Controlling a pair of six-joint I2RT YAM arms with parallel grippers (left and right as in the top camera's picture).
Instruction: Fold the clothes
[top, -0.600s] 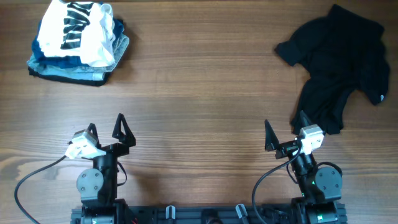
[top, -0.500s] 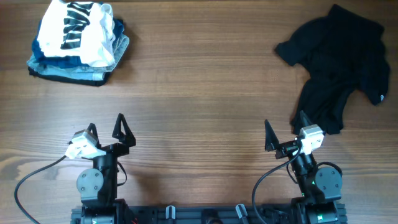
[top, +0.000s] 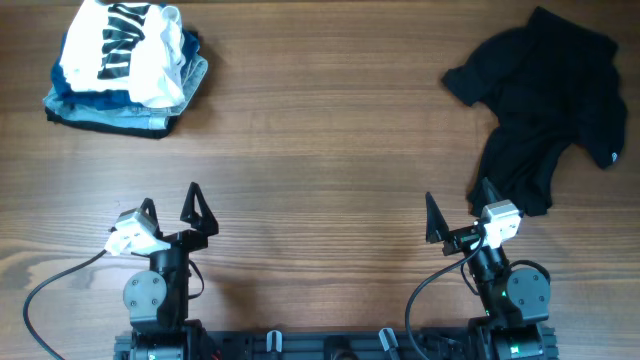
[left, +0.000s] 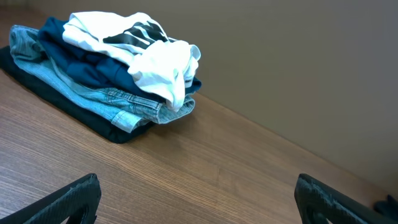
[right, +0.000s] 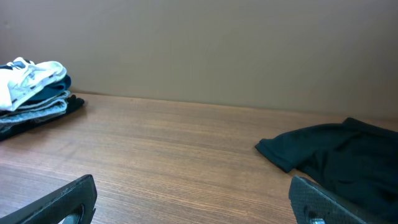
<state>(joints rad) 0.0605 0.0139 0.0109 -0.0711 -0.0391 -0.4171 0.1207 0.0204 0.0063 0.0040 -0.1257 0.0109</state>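
The black T-shirt (top: 545, 105) lies crumpled at the far right of the table, a small white label at its right edge. It also shows in the right wrist view (right: 339, 158) at the right. My left gripper (top: 170, 207) is open and empty near the front left, far from the shirt; its fingertips frame bare wood in the left wrist view (left: 199, 202). My right gripper (top: 458, 210) is open and empty at the front right, its right finger just at the shirt's lower hem; the right wrist view (right: 193, 199) shows bare wood between its fingers.
A stack of folded clothes (top: 125, 65), white garment with black lettering on top of light-blue denim, sits at the far left corner. It shows in the left wrist view (left: 106, 68) and in the right wrist view (right: 34, 93). A wall stands behind the table.
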